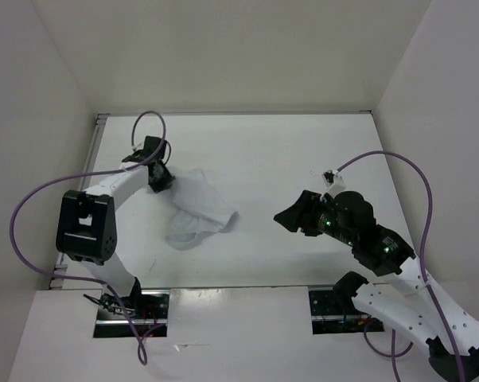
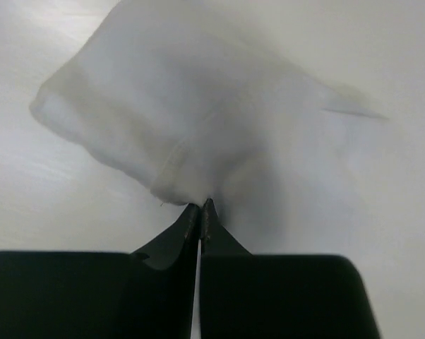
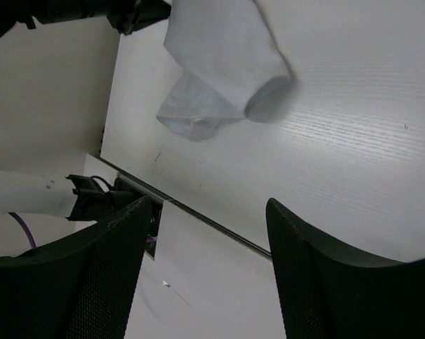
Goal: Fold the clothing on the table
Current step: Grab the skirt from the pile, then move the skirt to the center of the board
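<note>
The clothing (image 1: 198,207) is a crumpled white garment lying left of centre on the table (image 1: 303,151). My left gripper (image 1: 160,177) sits at its upper-left corner. In the left wrist view the gripper (image 2: 200,206) is shut, its tips pinching the hem of the clothing (image 2: 198,106), which tents up toward them. My right gripper (image 1: 283,215) hovers to the right of the garment, apart from it. It is open (image 3: 209,205) with nothing between its fingers. The clothing (image 3: 223,63) shows at the top of the right wrist view.
White walls (image 1: 430,95) enclose the table on three sides. A metal rail (image 3: 198,215) runs along the near edge by the arm bases. Purple cables (image 1: 21,215) loop beside both arms. The left arm's black elbow (image 1: 84,227) stands near the left wall.
</note>
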You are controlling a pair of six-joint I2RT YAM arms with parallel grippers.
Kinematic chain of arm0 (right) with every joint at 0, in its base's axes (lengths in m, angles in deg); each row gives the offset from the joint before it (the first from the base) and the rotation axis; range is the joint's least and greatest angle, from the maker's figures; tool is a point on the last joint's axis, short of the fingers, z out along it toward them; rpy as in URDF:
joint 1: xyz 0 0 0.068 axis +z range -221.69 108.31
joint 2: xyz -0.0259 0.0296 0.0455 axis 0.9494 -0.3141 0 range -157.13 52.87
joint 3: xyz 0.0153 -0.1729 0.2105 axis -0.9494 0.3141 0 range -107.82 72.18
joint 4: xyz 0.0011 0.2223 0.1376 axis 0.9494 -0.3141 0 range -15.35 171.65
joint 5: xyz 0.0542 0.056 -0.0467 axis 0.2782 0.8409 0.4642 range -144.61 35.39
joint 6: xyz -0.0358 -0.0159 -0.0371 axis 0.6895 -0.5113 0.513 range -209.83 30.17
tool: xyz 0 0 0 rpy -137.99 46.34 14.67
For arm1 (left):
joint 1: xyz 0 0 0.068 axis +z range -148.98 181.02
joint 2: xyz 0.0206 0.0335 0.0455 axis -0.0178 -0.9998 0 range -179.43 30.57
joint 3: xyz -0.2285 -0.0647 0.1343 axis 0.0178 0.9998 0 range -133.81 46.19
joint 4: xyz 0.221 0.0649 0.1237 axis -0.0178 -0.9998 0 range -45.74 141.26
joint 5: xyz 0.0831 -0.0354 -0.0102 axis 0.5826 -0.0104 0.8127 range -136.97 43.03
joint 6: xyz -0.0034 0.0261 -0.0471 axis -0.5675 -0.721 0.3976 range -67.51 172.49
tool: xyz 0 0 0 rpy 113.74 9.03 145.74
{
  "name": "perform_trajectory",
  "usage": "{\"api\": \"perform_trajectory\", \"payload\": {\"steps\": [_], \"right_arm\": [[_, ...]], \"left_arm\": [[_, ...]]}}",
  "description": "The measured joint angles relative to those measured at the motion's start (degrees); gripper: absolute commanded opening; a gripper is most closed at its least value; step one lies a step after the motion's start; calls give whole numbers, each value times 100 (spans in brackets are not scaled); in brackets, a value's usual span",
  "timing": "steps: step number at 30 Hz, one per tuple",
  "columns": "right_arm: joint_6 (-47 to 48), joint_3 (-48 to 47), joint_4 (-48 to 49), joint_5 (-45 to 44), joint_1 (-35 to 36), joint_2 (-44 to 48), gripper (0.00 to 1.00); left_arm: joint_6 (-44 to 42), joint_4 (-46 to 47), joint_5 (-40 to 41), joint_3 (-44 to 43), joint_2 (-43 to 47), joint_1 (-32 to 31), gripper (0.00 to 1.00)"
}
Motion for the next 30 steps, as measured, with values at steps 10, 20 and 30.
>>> {"api": "perform_trajectory", "payload": {"steps": [10, 20, 30], "right_arm": [[-269, 120, -37, -188, 0, 321, 71], [-750, 181, -125, -890, -39, 1554, 72], [-763, 205, -142, -909, -42, 1235, 72]], "left_arm": [[-1008, 197, -2946, -2883, 374, -1875, 0], [-798, 369, -3298, -1432, 1810, -1390, 0], [-723, 26, -3058, -656, 1139, -1215, 0]]}}
